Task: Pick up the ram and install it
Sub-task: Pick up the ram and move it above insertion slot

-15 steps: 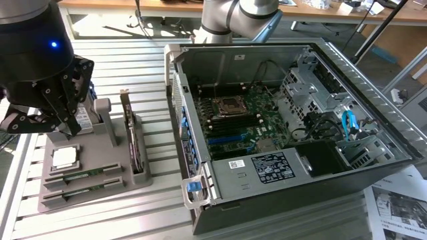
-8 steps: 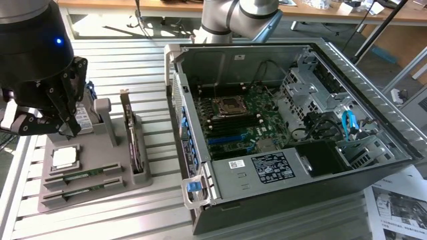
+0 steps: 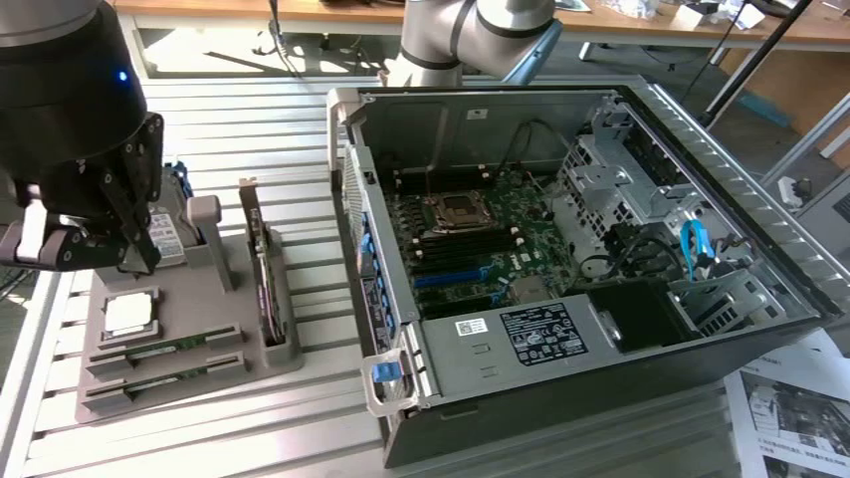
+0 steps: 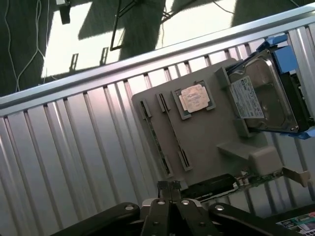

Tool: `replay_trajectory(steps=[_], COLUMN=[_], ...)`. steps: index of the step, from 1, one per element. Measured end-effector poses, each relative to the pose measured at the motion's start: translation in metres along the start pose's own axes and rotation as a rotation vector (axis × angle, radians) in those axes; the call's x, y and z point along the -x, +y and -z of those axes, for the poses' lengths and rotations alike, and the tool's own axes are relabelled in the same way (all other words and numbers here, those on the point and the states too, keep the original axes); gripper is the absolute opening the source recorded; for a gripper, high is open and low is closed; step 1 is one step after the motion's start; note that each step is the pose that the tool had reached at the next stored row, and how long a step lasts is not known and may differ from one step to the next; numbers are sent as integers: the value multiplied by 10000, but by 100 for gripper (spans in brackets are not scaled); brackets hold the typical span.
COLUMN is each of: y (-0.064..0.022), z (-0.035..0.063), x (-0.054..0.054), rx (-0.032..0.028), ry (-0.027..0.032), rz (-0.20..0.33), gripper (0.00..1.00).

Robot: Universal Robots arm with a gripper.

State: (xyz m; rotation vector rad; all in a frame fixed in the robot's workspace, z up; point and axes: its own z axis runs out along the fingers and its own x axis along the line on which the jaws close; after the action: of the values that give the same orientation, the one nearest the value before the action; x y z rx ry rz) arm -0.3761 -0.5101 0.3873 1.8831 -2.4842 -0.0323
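Note:
Two green ram sticks stand on edge in the slots of a grey parts holder [image 3: 199, 373]: one ram [image 3: 166, 350] behind, the other ram [image 3: 162, 379] nearer the front edge. In the wrist view the ram [image 4: 156, 140] appears as a thin strip on the holder [image 4: 206, 142]. My black gripper [image 3: 138, 261] hangs above the holder's back corner, over the hard drive, well above the sticks. Its fingers [image 4: 164, 192] are pressed together, shut, with nothing between them.
The holder also carries a silver processor [image 3: 129, 314], a hard drive [image 4: 261, 98] and an upright dark expansion card [image 3: 266, 284]. The open computer case [image 3: 743, 199] lies at the exterior view's right with its motherboard [image 3: 485, 239] exposed. A printed sheet [image 3: 797, 418] lies by the case.

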Motion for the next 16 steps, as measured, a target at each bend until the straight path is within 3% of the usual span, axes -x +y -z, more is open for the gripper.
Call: replay_trajectory(steps=[6,7,11,16], y=[0,0,0,0], z=[-1,-1,-2,-2], x=[0,0,0,0], rx=[-16,-24,-34,-35], ry=[62,94,136,136], rz=[871,1316,2015,2017], gripper=[11,11,11,11])
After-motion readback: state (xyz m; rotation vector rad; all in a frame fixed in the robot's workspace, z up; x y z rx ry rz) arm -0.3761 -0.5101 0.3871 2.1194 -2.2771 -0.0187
